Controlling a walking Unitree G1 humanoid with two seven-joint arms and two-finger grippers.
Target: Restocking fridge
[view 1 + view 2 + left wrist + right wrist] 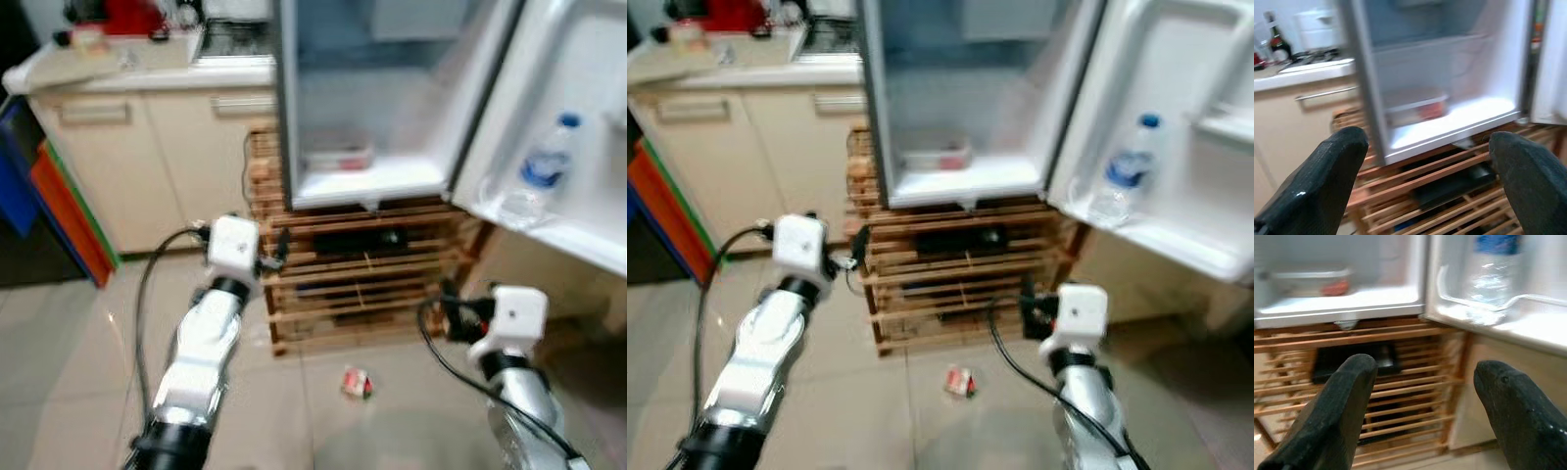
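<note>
The small fridge (392, 181) stands open on a slatted wooden stand (362, 279). On its bottom shelf lies a clear lidded box (338, 157) with something red inside. The open door (578, 117) swings out to the right and holds a water bottle (539, 171) with a blue cap in its shelf. A small red, white and green packet (358, 382) lies on the floor tiles in front of the stand. My left gripper (1427, 139) is open and empty, held before the stand's left side. My right gripper (1425, 366) is open and empty too, facing the stand below the door.
Beige kitchen cabinets (147, 166) with a cluttered worktop (127, 54) run to the left of the fridge. Blue, orange and green boards (49, 196) lean at the far left. A dark flat box (358, 240) rests inside the stand. Pale floor tiles (78, 372) stretch between me and the fridge.
</note>
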